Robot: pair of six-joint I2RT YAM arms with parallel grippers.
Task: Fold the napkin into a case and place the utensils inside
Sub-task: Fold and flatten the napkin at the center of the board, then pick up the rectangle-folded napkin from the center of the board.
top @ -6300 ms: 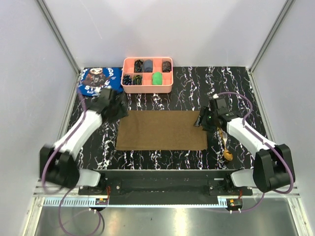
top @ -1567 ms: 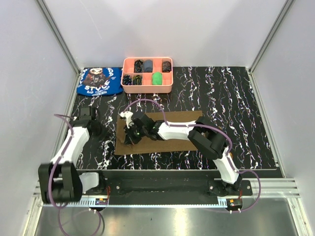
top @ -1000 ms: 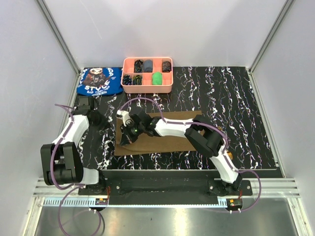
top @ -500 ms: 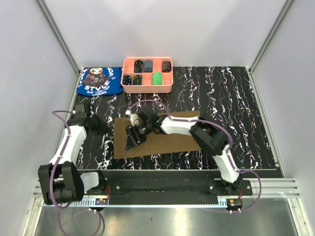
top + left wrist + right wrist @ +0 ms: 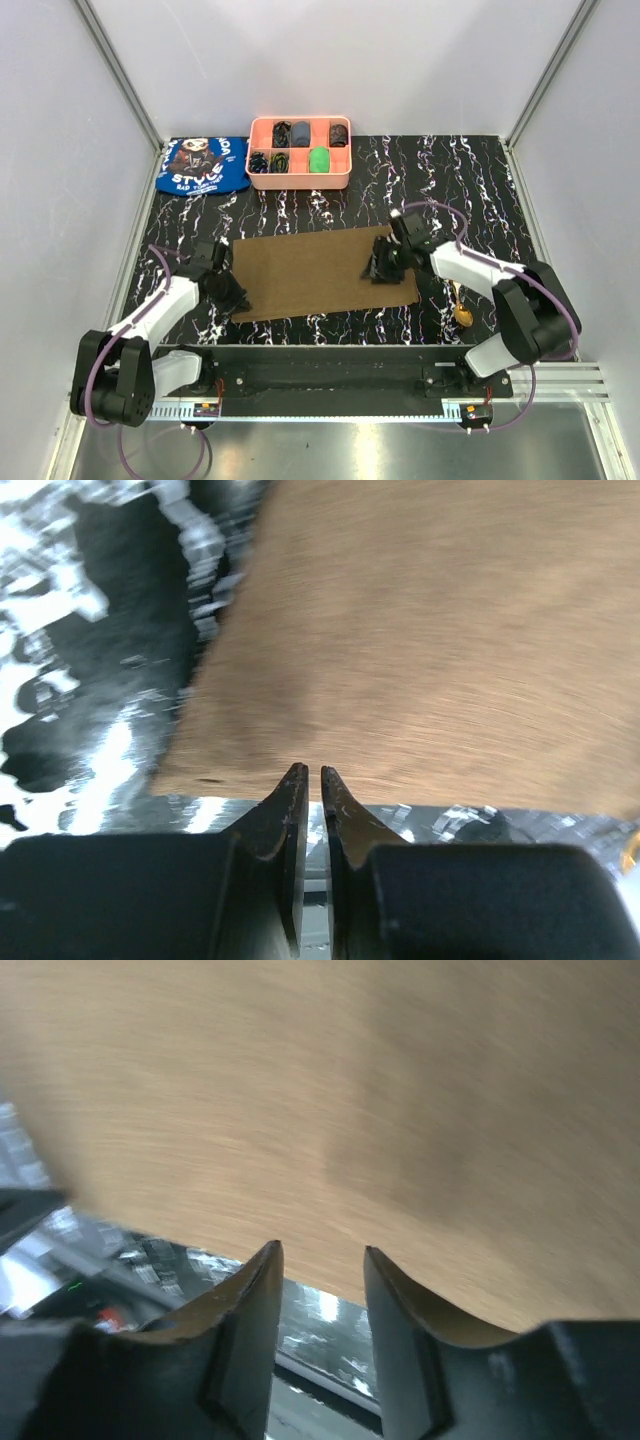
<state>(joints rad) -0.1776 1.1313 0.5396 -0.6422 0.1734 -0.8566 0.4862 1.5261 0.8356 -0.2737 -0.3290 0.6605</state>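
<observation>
The olive-brown napkin (image 5: 320, 272) lies flat and slightly askew on the black marbled mat. My left gripper (image 5: 237, 297) sits low at its front left corner. In the left wrist view the napkin (image 5: 430, 630) fills the frame above my left gripper (image 5: 311, 771), whose jaws leave only a thin slit with nothing in it. My right gripper (image 5: 378, 268) is at the napkin's right edge. In the right wrist view it (image 5: 322, 1248) stands open and empty over the edge of the napkin (image 5: 350, 1090). The gold-brown utensils (image 5: 461, 305) lie to the right of the napkin, partly behind the right arm.
A pink compartment tray (image 5: 300, 183) with small dark and green items stands at the back. A blue printed cloth (image 5: 203, 165) lies to its left. Grey walls close in both sides, and a black rail runs along the near edge.
My right arm has pulled back from the napkin's left part to its right edge, jaws open. My left arm has swung down to the front left corner. The utensils show again.
</observation>
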